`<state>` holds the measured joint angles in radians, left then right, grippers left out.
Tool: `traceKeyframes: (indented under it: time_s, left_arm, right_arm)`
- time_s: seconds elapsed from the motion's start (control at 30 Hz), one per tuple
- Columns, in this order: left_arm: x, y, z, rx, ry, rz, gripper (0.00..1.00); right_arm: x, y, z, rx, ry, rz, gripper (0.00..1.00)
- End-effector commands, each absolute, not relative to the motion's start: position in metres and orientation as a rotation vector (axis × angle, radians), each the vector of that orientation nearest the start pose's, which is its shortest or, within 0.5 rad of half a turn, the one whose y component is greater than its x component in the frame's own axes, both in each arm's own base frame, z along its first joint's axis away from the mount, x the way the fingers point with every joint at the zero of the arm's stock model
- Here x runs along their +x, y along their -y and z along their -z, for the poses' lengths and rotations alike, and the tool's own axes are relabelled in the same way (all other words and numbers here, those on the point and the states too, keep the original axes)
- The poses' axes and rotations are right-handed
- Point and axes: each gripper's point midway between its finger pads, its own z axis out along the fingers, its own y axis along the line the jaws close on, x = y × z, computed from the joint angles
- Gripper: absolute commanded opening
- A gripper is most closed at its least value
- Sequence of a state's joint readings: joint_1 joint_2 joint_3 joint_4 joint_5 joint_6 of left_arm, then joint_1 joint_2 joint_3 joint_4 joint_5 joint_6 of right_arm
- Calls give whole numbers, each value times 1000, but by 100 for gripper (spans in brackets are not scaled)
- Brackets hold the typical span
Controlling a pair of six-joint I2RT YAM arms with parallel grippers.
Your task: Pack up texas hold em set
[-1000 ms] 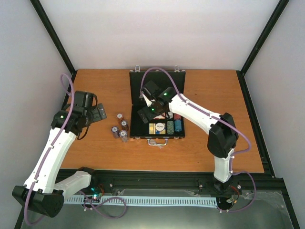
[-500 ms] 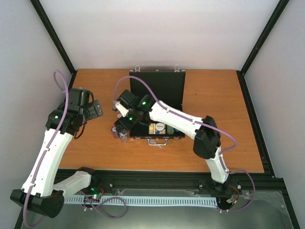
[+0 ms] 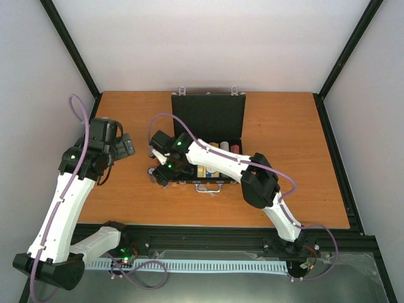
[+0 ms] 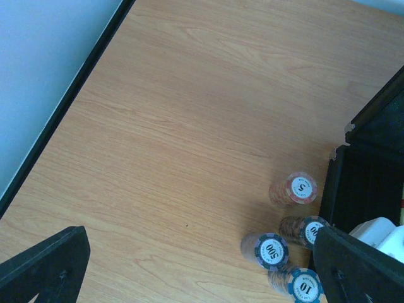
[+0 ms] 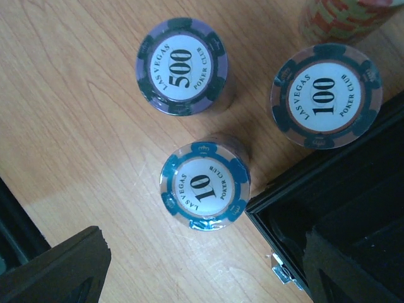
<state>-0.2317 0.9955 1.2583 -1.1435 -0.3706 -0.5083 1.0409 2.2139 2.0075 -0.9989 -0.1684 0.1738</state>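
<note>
Right jaws: I am straddling, unclenched, the 10 chip stack [image 5: 205, 185] just beside the case [image 5: 341, 196] edge; left jaws gaping over open bench [image 4: 189, 113].

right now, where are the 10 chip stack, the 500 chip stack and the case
10 chip stack [image 5: 205, 186], right wrist view, top chip's label
500 chip stack [image 5: 182, 66], right wrist view, top chip's label
case [image 5: 297, 186], right wrist view, its rim

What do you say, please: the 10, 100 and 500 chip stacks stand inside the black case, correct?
No: the 10 stack, 100 stack and 500 stack stand on the table beside the black case, per the right wrist view.
</note>
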Motion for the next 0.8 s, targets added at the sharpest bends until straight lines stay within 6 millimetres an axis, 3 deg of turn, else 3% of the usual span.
traceKeyframes:
  time_s: [0.0,0.5,0.6,0.77]
  left_arm:
    - [253,-7,-291,-491,-2289,-107,100]
    - [250,-7,-284,-487,-2305,-107,100]
    - [250,-7,-283,-483,-2309,-109,100]
    - [251,-7,-282,-478,-2312,-111,100]
  right_arm:
    - [239,-464,-96,-1245,-2631,-483,85]
    - [240,-479,-71,-1295,-2638,-464,85]
    - [240,-481,-67,-1304,-2643,-466,79]
    - [238,-481,-65,-1318,-2649,-477,56]
